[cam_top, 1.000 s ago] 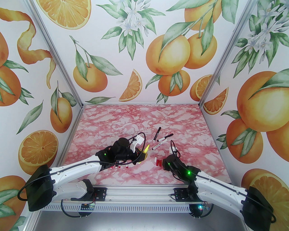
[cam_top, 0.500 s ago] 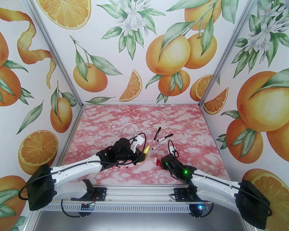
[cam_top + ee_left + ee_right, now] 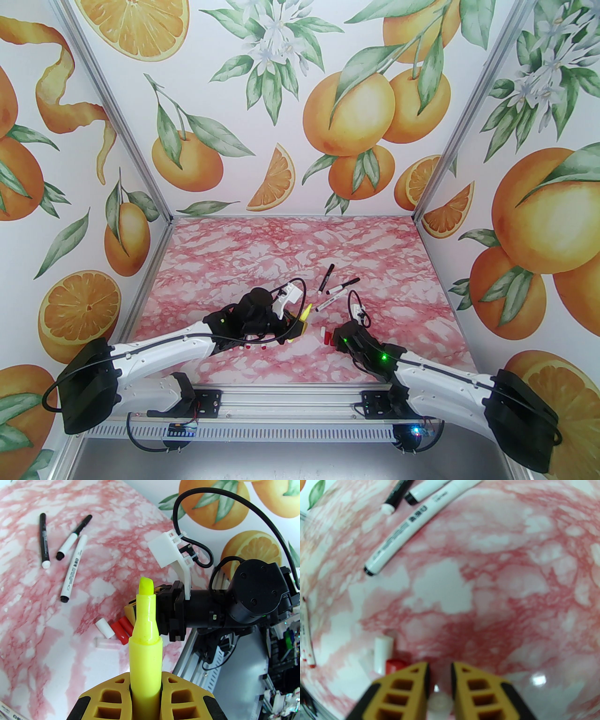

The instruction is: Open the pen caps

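My left gripper [image 3: 145, 675] is shut on a neon yellow highlighter [image 3: 145, 623], uncapped, with its chisel tip pointing up and away; the same pen [image 3: 305, 312] shows in the top view. Low over the table, my right gripper [image 3: 440, 665] holds a small clear pen cap [image 3: 440, 701] between narrowly parted jaws. Just left of it lie a white cap [image 3: 382, 653] and red caps [image 3: 120, 630], with a pale translucent cap [image 3: 106, 643] beside them. A black pen [image 3: 326, 277] and two white pens [image 3: 330, 300] lie further back, capped.
More white pens with red ends [image 3: 253, 347] lie under my left forearm. The right wrist [image 3: 253, 597] sits close to the highlighter tip. The aluminium rail [image 3: 290, 403] runs along the near edge, and printed walls close in the other three sides.
My right arm has slid a little left, toward the loose caps, and its jaws have parted slightly. My left arm has shifted slightly, still gripping the highlighter.
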{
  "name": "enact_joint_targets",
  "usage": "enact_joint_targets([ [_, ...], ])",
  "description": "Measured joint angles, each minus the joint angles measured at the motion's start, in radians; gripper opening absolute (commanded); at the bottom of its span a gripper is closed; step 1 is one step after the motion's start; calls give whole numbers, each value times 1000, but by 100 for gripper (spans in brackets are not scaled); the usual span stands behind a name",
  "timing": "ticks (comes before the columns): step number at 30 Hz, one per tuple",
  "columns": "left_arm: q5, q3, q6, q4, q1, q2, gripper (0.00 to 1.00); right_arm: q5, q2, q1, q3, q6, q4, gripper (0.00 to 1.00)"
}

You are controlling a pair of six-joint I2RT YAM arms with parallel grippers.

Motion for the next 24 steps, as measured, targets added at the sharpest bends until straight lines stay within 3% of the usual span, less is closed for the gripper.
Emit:
enact_joint_targets([
  [12,-15,0,-8,-1,-5,2,1,6,-78,0,32,-13,-58,34],
  [18,-125,0,-72,-56,-26,2,2,0,-130,3,63,-43,-108,45],
  [20,-183,0,-111,-81,-39,2,2,-18,-146,3,80,-67,-134,53],
  [23,-264,-2,-170,-115,-57,2,2,-58,-177,3,108,-102,-167,83],
  [24,-287,-4,-187,-127,-61,3,2,-75,-190,3,117,-113,-177,89],
])
